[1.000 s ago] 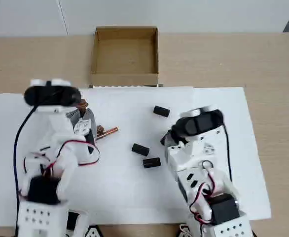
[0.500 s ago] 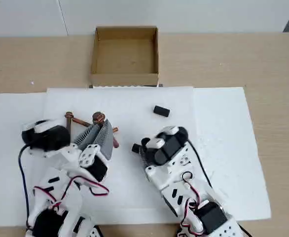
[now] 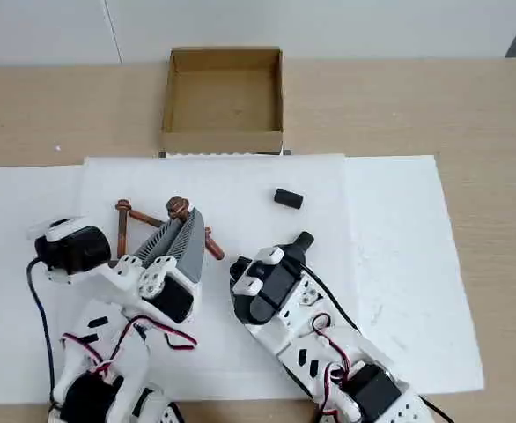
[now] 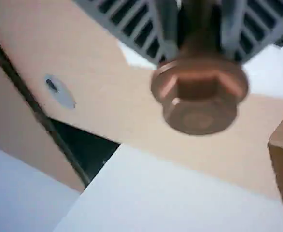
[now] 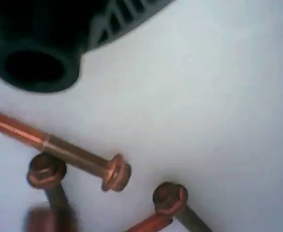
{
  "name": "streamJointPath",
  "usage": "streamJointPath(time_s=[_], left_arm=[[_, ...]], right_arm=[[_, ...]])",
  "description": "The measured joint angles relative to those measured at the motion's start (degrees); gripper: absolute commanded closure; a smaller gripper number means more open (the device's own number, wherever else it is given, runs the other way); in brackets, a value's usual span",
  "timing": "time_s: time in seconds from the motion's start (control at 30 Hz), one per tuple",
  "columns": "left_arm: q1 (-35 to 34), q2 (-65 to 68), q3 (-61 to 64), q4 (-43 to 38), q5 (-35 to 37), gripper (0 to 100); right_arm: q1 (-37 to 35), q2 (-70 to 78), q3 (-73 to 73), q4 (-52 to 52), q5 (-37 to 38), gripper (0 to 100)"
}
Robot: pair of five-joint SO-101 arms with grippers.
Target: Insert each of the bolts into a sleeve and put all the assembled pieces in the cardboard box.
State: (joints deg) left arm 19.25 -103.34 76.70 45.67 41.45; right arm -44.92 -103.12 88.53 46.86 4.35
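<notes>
My left gripper (image 3: 181, 226) is shut on a copper bolt (image 3: 178, 209), whose hex head (image 4: 199, 96) sticks out past the grey fingers (image 4: 120, 19). At least three more bolts (image 3: 122, 229) (image 3: 212, 244) lie on the white paper beside it. My right gripper (image 3: 242, 268) is shut on a black sleeve (image 5: 35, 63), open end showing, held over the bolts (image 5: 59, 147). Another black sleeve (image 3: 287, 198) lies alone on the paper further back. The cardboard box (image 3: 178, 97) stands at the far side of the table.
White paper (image 3: 390, 229) covers the near half of the wooden table (image 3: 434, 106). Both arms crowd the near middle, close to each other. The paper's right side and the strip in front of the box are bare.
Both arms drew back toward the near edge. The left gripper took up a bolt from the pile. The right arm swung left over the two near sleeves and now holds one.
</notes>
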Motion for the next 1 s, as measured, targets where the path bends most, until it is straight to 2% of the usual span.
streamJointPath(time_s=[0.23,0.73,1.0], left_arm=[[2.5,-0.1,1.8,0.0,0.0,99],[5.0,-0.2,5.1,-0.2,-0.2,99],[10.3,-0.2,5.1,4.7,-4.3,99]], right_arm=[[-0.1,0.0,0.0,-4.0,2.9,99.5],[-0.2,0.1,0.2,-4.0,3.3,99.5],[0.2,0.1,0.2,-4.0,3.3,99.5]])
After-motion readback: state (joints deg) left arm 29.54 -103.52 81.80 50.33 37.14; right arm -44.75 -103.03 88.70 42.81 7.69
